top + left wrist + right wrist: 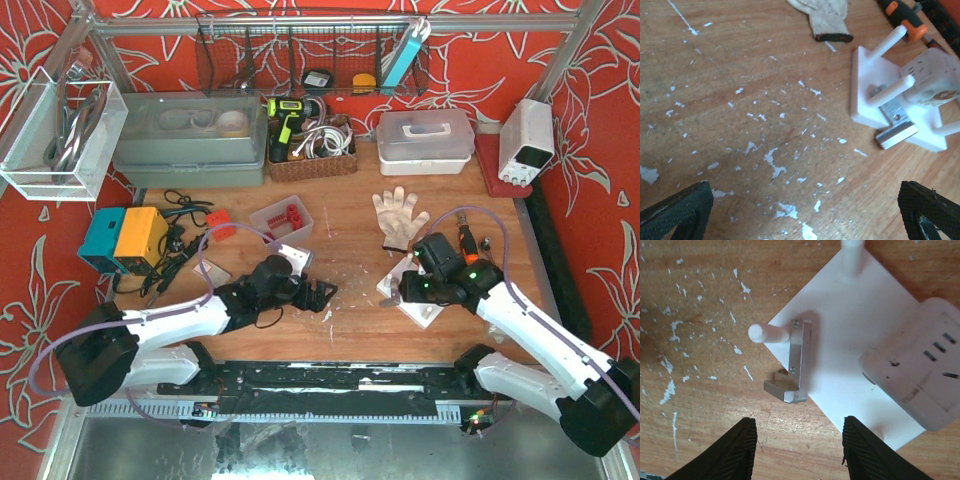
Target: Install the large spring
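Large spring is not showing clearly enough in any of the three views for me to tell where it is lying.

Right gripper (799, 426) is hanging with its jaws standing apart and nothing between them, over the table edge of the white peg plate (840, 340). Just ahead of its fingers (737, 450), an aluminium bracket (799, 360) is lying screwed along that plate's edge, its bent foot overhanging the wood. A white peg (765, 333) is standing up beside the bracket's far end. A white socket block (920, 365) is resting on the plate's other side, apart from the bracket.

Left gripper (804, 196) is also holding its jaws wide and empty, hovering over bare, paint-flecked wooden table (740, 100) well to the left of the peg plate (862, 107).

Beyond the plate, a work glove (822, 15) is lying flat, and an orange-handled screwdriver (902, 17) is lying just past the plate's far corner.
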`<state>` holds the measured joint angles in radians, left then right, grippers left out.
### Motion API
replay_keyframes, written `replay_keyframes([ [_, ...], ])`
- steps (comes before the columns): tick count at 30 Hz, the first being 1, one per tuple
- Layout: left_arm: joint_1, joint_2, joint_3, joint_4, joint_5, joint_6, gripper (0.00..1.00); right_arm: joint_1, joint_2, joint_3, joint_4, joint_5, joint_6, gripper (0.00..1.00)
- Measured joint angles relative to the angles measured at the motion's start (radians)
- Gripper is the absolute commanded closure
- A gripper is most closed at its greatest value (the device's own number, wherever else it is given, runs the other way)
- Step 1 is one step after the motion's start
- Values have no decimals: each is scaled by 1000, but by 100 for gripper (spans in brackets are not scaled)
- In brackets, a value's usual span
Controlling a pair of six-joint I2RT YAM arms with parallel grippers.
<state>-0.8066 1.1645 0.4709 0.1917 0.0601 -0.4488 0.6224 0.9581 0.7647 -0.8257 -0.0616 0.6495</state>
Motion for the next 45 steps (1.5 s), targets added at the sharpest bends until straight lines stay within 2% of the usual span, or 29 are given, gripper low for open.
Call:
replay_keyframes([
  [6,-12,-4,-88,93,-85,66,0,82,52,-45,58,48,69,45],
  [12,-12,-33,-93,105,-186,94,0,160,119,-49,122,145,165,47],
  [20,-13,-103,-123,124,-247,94,0,183,229,-90,214,179,218,44],
  [30,-13,-114,-126,124,-288,97,0,197,324,-91,268,196,221,46],
  [37,-13,-114,-126,124,-310,97,0,204,361,-96,292,195,217,53],
  [45,-13,-114,-126,124,-349,97,0,220,348,-106,310,196,204,71],
])
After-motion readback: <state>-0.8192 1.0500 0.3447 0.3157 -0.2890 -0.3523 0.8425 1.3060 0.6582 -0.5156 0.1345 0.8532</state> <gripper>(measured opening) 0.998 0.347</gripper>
